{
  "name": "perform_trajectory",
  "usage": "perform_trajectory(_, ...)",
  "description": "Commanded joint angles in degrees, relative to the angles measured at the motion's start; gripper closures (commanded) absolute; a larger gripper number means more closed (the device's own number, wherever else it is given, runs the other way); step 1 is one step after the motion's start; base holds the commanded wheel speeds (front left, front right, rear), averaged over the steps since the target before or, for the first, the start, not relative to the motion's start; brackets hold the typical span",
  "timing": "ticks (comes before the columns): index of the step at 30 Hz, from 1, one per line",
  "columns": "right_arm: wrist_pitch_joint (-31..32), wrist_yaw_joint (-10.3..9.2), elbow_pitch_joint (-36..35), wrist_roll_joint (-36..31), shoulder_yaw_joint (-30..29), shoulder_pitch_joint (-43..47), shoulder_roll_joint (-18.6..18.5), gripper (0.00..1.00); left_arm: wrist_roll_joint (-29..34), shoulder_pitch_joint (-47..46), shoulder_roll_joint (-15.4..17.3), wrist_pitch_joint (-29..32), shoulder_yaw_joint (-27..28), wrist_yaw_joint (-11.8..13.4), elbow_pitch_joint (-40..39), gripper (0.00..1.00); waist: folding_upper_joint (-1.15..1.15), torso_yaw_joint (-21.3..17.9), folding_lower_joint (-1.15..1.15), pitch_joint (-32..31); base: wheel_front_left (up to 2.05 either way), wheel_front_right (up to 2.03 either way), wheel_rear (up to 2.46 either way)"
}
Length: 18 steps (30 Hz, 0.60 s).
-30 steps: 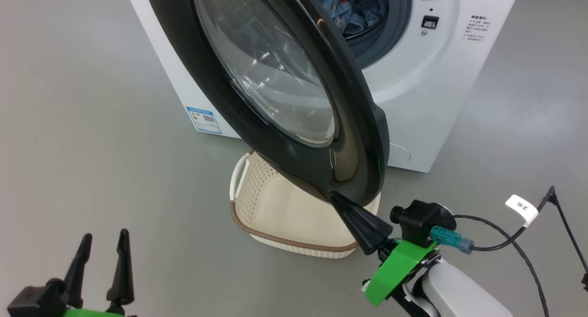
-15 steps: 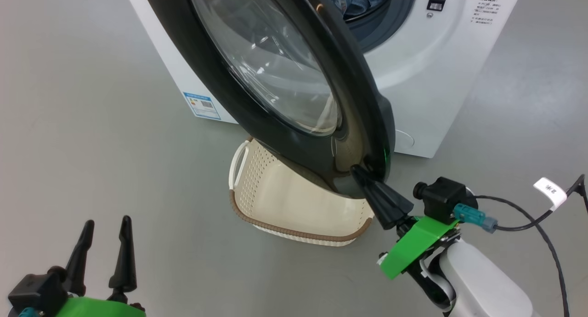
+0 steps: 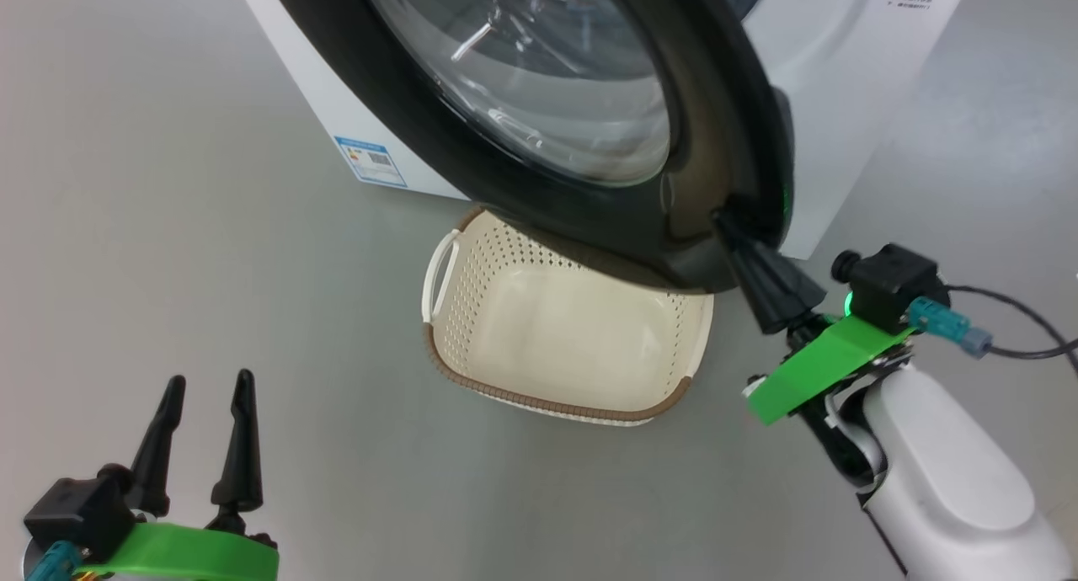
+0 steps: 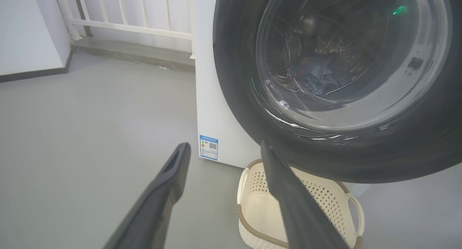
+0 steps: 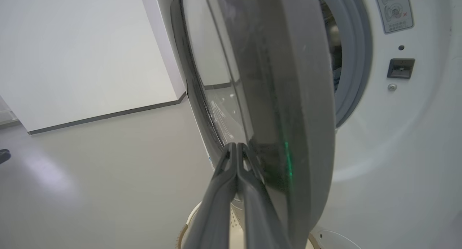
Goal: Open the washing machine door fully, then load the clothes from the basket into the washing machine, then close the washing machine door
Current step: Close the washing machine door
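The washing machine door (image 3: pixel 589 227) stands partly swung in front of the white washing machine (image 3: pixel 842 76). My right gripper (image 3: pixel 726 221) is shut with nothing in it. Its joined fingertips touch the door's outer face near the free edge, as the right wrist view (image 5: pixel 236 148) shows. Blue clothes (image 4: pixel 317 74) lie in the drum, seen through the door's glass. The cream basket (image 3: pixel 522 396) sits on the floor under the door and is bare inside. Low at the left, my left gripper (image 3: pixel 209 381) is open and holds nothing, well short of the basket (image 4: pixel 260 213).
Grey floor surrounds the machine. A blue label sticker (image 3: pixel 369 162) marks its lower front corner. A white railing (image 4: pixel 130 21) above a low step runs along the back wall. A cable (image 3: pixel 1019 345) trails from my right wrist.
The door has swung further toward the machine's front with my shut right gripper against it. More of the basket's inside is uncovered. The head camera has shifted.
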Motion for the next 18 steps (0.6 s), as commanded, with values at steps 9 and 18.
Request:
perform_trajectory(9,-0.26,0.08,0.24,-0.46,-1.37,-5.96,-2.81,1.00,-0.50,-3.89,0.56,-0.37,1.01,-0.09,-1.80,0.00,0.00,1.31,0.00,3.72,0.00,0.00,0.00)
perform_trajectory(18,-0.26,0.08,2.49,-0.38,-3.70,-11.98,-5.12,1.00,-0.85,-6.71,-0.35,-0.37,-0.69,-0.09,-1.80,0.00,0.00,3.02,0.00,7.17,0.00,0.00,0.00)
